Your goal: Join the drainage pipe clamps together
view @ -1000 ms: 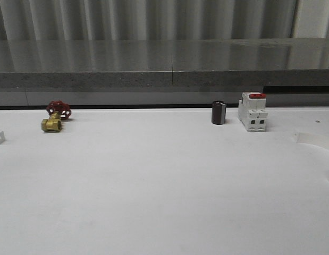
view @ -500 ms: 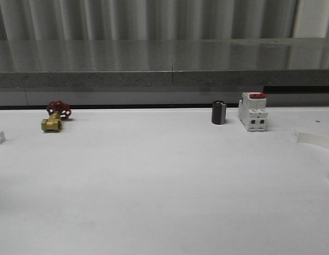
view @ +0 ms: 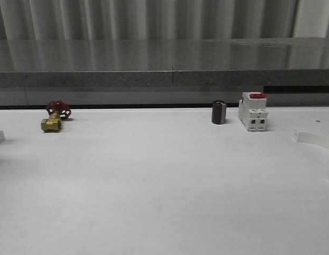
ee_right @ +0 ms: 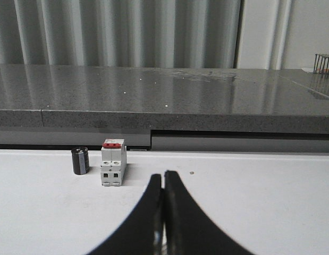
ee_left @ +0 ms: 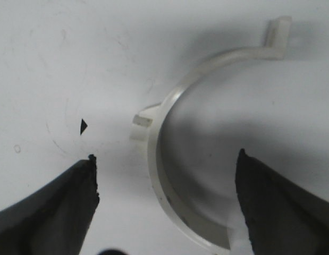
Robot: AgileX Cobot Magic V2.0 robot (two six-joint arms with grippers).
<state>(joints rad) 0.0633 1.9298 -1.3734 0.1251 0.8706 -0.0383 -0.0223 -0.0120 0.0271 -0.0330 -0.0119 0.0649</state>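
Front view: the white bench [view: 164, 186] has a few things along its back edge. There is a brass valve with a red wheel [view: 54, 118], a small dark cap [view: 218, 112], and a white breaker with a red switch [view: 252, 111]. These are not part of the job. One drainage pipe clamp half [view: 314, 139] lies at the far right edge, and only part of it shows. A tiny white bit at the far left edge may be the tip of the other half, but it is too small to be sure.

Left wrist view: the left gripper [ee_left: 167, 178] hangs over the other clamp half [ee_left: 177, 159], which lies flat on the bench. Its two dark fingers [ee_left: 58, 204] are spread wide, one on each side of the curved piece. They hold nothing. I cannot tell if the far finger brushes the clamp's lower end.

What could go wrong: the clamp is thin and smooth. If the fingers close off-centre, or catch the small tab, it could slide away or flip up. A crooked grab would make the flat ends hard to line up later.

Right wrist view: the right gripper [ee_right: 163, 212] has its fingers pressed together with nothing between them. It hovers above the bench, facing the breaker and cap. Its clamp half seems untouched, so it must open first.
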